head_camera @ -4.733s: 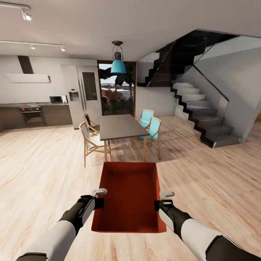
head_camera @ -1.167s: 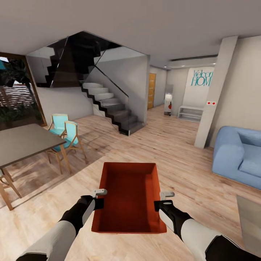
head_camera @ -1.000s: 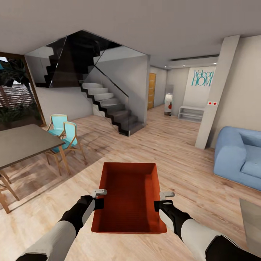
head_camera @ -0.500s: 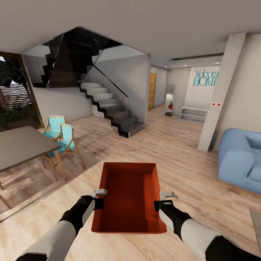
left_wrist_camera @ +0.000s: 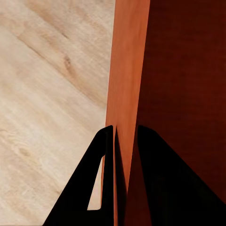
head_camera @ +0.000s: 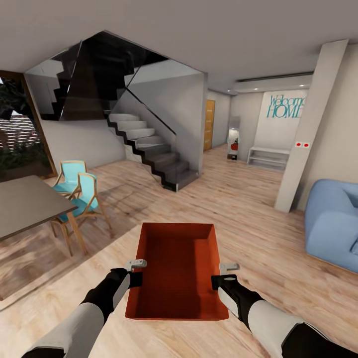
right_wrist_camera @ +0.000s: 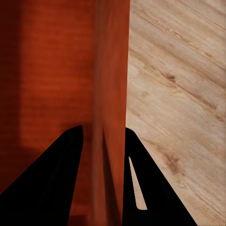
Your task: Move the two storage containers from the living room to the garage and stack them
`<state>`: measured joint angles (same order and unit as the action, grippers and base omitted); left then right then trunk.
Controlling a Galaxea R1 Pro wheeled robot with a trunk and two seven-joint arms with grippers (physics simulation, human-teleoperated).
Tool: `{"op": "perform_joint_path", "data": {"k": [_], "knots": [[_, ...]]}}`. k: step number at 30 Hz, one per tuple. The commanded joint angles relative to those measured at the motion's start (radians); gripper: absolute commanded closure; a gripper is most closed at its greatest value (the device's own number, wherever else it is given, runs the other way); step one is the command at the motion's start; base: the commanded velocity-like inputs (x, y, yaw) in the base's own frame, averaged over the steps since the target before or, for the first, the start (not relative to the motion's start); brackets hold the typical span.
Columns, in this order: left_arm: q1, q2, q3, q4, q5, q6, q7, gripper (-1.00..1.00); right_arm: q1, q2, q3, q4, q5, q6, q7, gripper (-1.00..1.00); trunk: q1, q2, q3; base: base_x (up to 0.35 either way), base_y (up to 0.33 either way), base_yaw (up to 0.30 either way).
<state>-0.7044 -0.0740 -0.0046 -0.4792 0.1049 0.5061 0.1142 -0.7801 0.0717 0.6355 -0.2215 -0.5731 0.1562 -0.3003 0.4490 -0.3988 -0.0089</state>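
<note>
I'm mid-haul with one storage container (head_camera: 175,271) out front over the wood floor (head_camera: 258,209), left pincer (head_camera: 135,264) and right pincer (head_camera: 227,267) each clenched on a side wall. Next I'd say: drive for the garage, grip steady.

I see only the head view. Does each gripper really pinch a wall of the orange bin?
Observer: Yes. In the left wrist view, the left gripper has one of its fingers outside the storage container wall and one inside.
Operator: And the right one?
Observer: Same. The right gripper straddles the opposite wall, its fingers on both faces.
Operator: What lies below the bin?
Observer: Light wood plank floor, seen beside the wall.
</note>
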Motion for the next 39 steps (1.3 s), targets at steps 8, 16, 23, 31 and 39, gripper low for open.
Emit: {"op": "perform_joint_path", "data": {"k": [8,16,23,31,39], "knots": [[0.000,-0.001,0.000,-0.001,-0.010,0.006,0.012,1.00,-0.001,0.002,0.003,-0.020,0.001,0.006,-0.006,1.00,0.001,-0.001,-0.001,0.321,0.000,0.000],[0.000,-0.001,0.000,-0.002,-0.010,0.006,0.012,1.00,-0.001,0.003,0.003,-0.019,0.001,0.006,-0.008,1.00,0.001,-0.001,0.000,0.321,0.000,-0.103],[0.000,-0.001,0.000,-0.002,-0.010,0.006,0.012,1.00,-0.001,0.003,0.003,-0.019,0.000,0.006,-0.008,1.00,0.001,-0.001,0.003,0.321,0.000,-0.226],[0.000,-0.001,0.000,-0.002,-0.010,0.006,0.012,1.00,-0.001,0.003,0.003,-0.019,-0.001,0.006,-0.007,1.00,0.001,-0.001,0.007,0.321,0.000,-0.232],[0.000,-0.001,-0.001,-0.002,-0.010,0.006,0.012,1.00,-0.001,0.003,0.003,-0.019,0.000,0.006,-0.008,1.00,0.001,-0.001,0.010,0.321,0.000,-0.232]]}}
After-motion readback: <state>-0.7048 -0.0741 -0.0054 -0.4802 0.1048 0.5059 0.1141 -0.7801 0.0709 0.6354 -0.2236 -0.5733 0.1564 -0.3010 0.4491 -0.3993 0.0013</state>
